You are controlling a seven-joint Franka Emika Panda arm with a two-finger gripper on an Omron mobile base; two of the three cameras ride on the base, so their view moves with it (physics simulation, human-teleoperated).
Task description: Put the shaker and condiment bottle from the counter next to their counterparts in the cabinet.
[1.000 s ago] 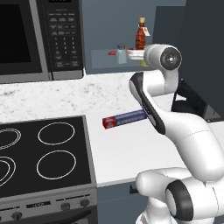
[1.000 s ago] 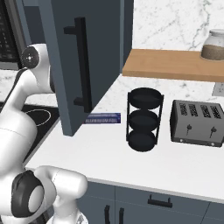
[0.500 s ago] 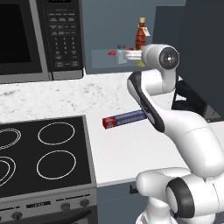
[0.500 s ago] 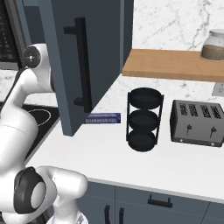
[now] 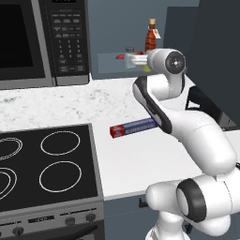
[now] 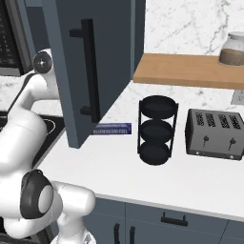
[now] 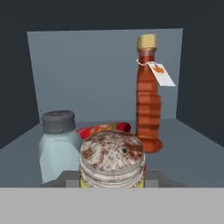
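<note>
The claw (image 7: 112, 183) is gripping the little shaker (image 7: 112, 159) and holding it inside the cabinet (image 7: 105, 74), just beside the pale shaker (image 7: 58, 142). The tall bottle (image 7: 148, 94) is standing upright on the shelf (image 7: 183, 157), next to a small red thing (image 7: 104, 128).

White marble wall (image 6: 190, 28) behind a wooden shelf (image 6: 186, 71) (jar (image 6: 233, 49) on top), microwave (image 5: 42, 42) above stove (image 5: 47, 164).

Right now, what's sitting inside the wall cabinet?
On the cabinet shelf: the condiment bottle upright, a pale shaker, a red-orange item half-hidden behind the gripper-held yellow shaker. The shelf behind that is empty.
</note>
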